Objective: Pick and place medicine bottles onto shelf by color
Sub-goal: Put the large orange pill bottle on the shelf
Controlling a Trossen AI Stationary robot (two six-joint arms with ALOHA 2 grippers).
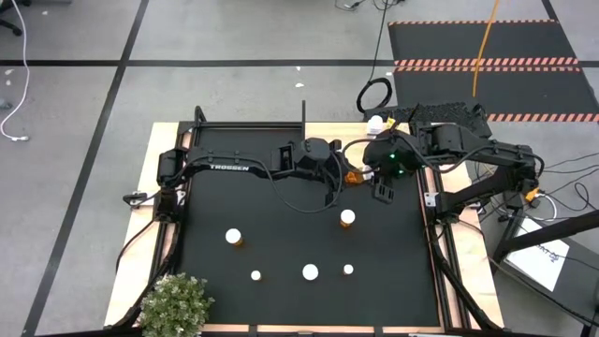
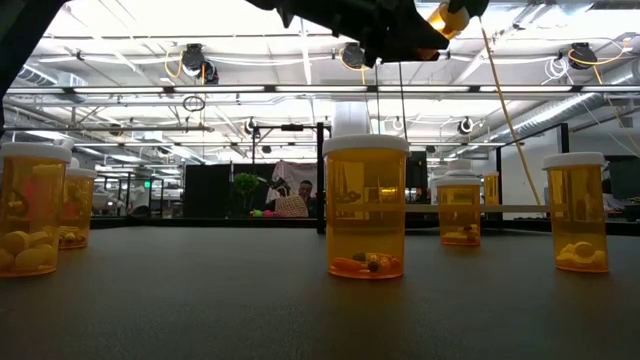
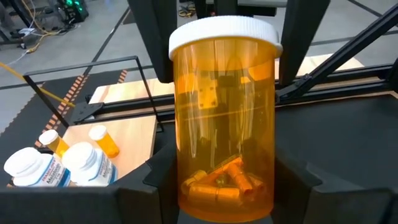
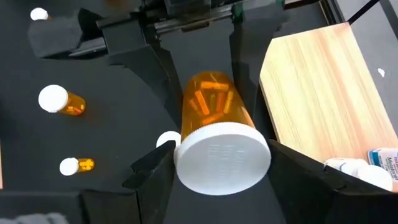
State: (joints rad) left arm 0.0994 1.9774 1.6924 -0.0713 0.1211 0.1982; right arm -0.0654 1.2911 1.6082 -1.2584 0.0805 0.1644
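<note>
Two arms meet above the far middle of the black mat on the bench, with one orange bottle between them. The left gripper is closed part-way on the base of this orange bottle, its two dark fingers pressed against opposite sides of the body; capsules lie in the bottle's bottom. The right gripper sits at the white cap end of the same bottle, its fingers flanking the cap on both sides; whether they actually press on the cap cannot be told from these views. The bottle is lifted clear of the mat.

The shelf, a light-wood board, lies just beyond the handover point at the far right of the mat; white bottles and two small orange ones already stand there.

Five more bottles remain upright on the near half of the mat, among them a white-capped orange bottle nearest the grippers. A potted plant occupies the near left corner.
</note>
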